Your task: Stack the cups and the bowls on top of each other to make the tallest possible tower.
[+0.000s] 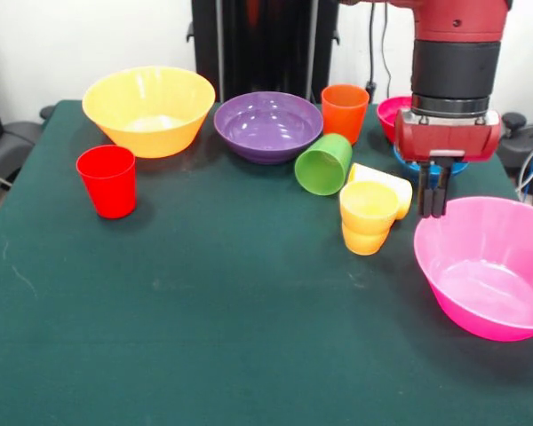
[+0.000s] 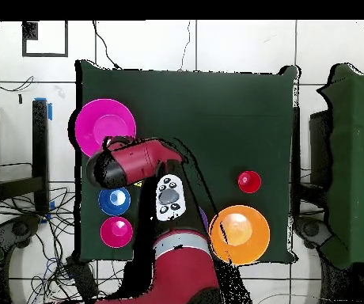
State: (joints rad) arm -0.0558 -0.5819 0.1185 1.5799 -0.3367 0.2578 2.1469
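My gripper (image 1: 432, 204) hangs between the yellow cups and the hot pink bowl (image 1: 489, 266), its two fingers close together and empty. One yellow cup (image 1: 368, 216) stands upright. The other yellow cup (image 1: 384, 181) lies on its side just behind it. The green cup (image 1: 323, 164) lies on its side in front of the purple bowl (image 1: 268, 126). The orange cup (image 1: 345, 112) stands to the right of that bowl. The red cup (image 1: 107, 180) stands below the orange bowl (image 1: 148, 111). The crimson-pink bowl (image 1: 391, 113) and the blue bowl (image 1: 407, 163) are partly hidden behind the gripper.
Everything sits on a dark green table (image 1: 231, 319). In the overhead view my arm (image 2: 138, 162) covers the cups and the purple bowl. The hot pink bowl (image 2: 104, 127), blue bowl (image 2: 114, 200), crimson-pink bowl (image 2: 116, 231), red cup (image 2: 248, 181) and orange bowl (image 2: 239, 234) show.
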